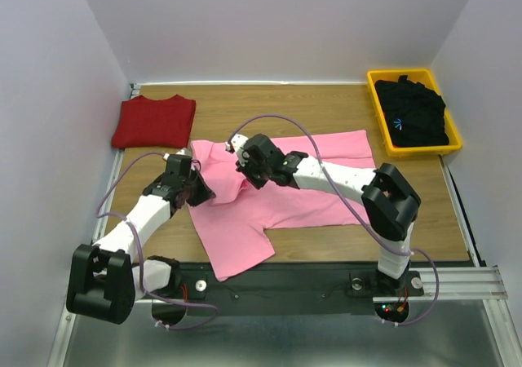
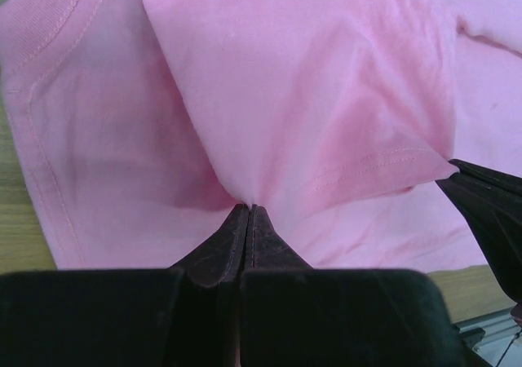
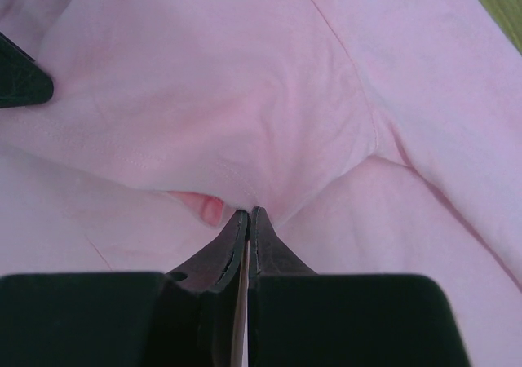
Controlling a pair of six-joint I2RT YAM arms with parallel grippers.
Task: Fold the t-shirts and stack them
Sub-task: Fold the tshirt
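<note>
The light pink t-shirt (image 1: 277,196) lies spread on the wooden table, its left part lifted into a fold. My left gripper (image 1: 201,194) is shut on the pink cloth (image 2: 269,122) at the shirt's left edge. My right gripper (image 1: 246,174) is shut on the pink cloth (image 3: 261,114) near the shirt's upper left, close to the left gripper. The dark red t-shirt (image 1: 155,121) lies folded at the back left. The black t-shirt (image 1: 414,112) with a small blue mark sits bunched in the yellow bin (image 1: 374,90).
The yellow bin stands at the back right corner. White walls close in the table on three sides. A black rail (image 1: 310,279) with the arm bases runs along the near edge. Bare wood (image 1: 269,106) shows behind the pink shirt.
</note>
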